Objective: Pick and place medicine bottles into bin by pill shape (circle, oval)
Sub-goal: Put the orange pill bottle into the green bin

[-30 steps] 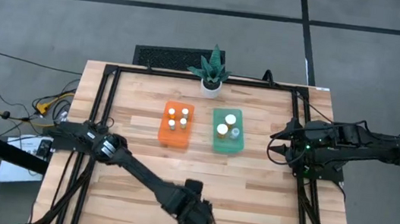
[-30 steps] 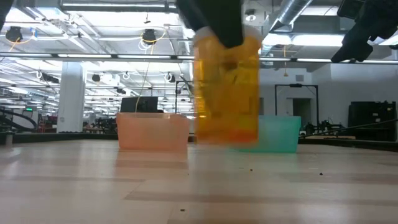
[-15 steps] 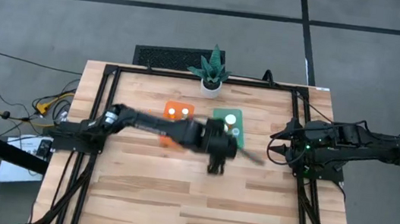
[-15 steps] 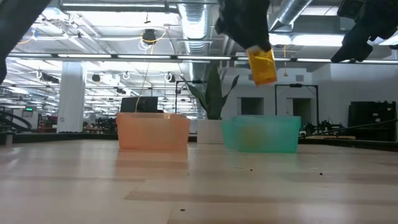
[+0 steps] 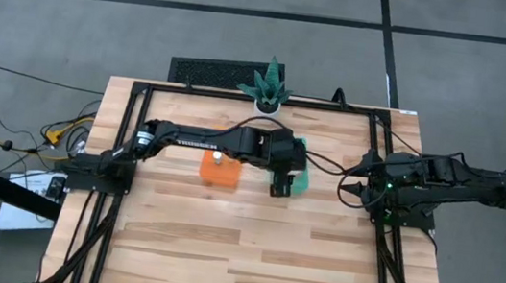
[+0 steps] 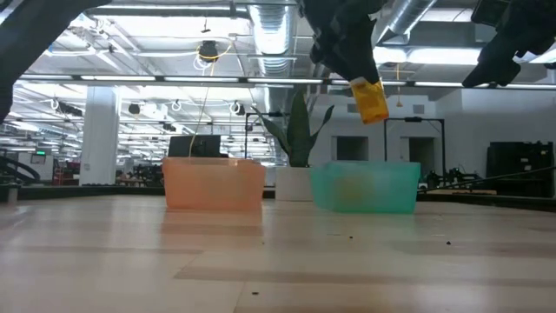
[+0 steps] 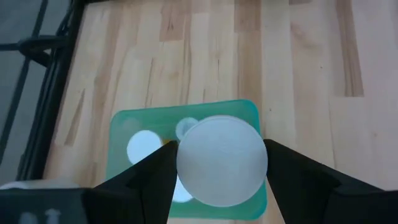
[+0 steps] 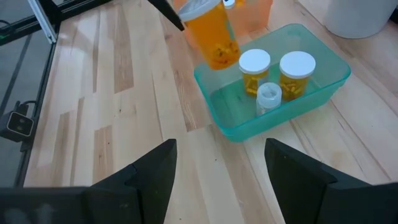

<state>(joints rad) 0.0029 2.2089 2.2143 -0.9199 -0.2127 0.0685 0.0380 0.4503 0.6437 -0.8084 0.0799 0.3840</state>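
Orange bin (image 5: 222,169) at the tabletop's (image 5: 250,247) centre-left, holding white-capped bottles. Just to its 3 o'clock, green bin (image 8: 273,106) with three bottles inside: two amber white-capped (image 8: 297,73), one bluish-clear (image 8: 268,98). Above the green bin, left gripper (image 5: 281,169) reaching in from 9 o'clock, fingers (image 7: 297,180) pinching an amber medicine bottle (image 6: 369,100) by its white cap, bottle tilted, clear of the bin. At 3 o'clock by the tabletop's edge, right gripper (image 5: 348,185) waiting, fingers (image 8: 292,171) spread wide, holding nothing.

Wooden table (image 5: 221,244): orange bin (image 5: 221,171), green bin (image 5: 300,179), white plant pot (image 5: 266,108) near far edge.
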